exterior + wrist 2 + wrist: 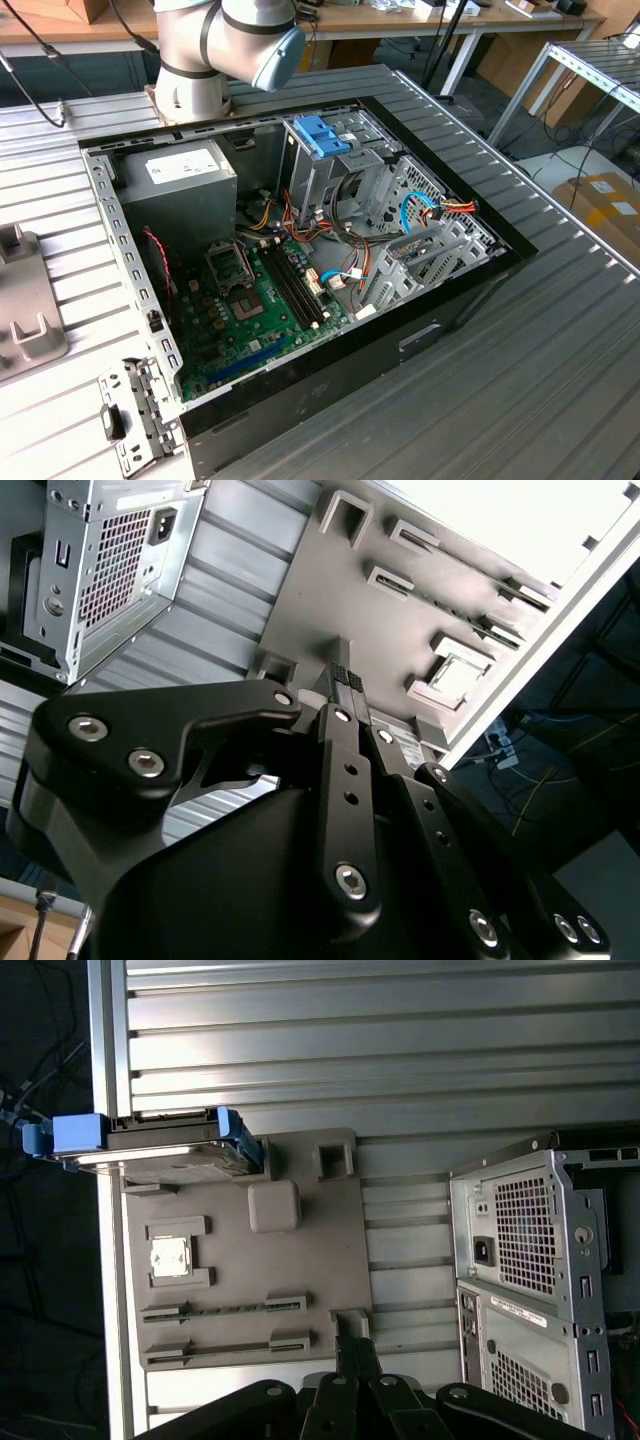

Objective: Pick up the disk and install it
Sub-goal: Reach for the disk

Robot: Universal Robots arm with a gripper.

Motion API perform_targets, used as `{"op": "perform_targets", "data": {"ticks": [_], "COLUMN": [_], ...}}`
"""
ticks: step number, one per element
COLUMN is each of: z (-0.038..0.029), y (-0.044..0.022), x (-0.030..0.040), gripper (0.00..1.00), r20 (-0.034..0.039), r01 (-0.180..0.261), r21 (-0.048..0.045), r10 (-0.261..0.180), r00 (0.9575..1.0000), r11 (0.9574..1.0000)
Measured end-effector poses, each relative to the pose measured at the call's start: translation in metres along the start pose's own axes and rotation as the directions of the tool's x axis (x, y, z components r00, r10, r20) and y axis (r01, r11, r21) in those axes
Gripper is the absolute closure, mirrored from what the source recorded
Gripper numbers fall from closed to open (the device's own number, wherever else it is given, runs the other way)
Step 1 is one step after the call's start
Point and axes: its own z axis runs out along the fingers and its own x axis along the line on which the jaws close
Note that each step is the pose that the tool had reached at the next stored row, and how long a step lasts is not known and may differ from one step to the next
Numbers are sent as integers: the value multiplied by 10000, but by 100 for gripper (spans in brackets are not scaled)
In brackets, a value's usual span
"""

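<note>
Exterior view overlooks the case [350,372]; both wrist views face the tray [330,1250] [330,590].

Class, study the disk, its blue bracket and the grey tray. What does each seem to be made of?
The disk: likely metal, silver-grey with a bright glint along one edge. The blue bracket: probably plastic, even saturated colour, dull sheen. The grey tray: looks like matte plastic, uniform grey with raised moulded shapes; painted metal can't be ruled out.
</note>
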Motion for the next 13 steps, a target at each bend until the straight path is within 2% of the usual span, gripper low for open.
{"op": "perform_targets", "data": {"ticks": [13], "z": [0], "y": [-9], "x": [109], "gripper": [90], "r20": [0], "r01": [0], "r21": [0], "r10": [0], "r00": [10000], "r11": [10000]}}
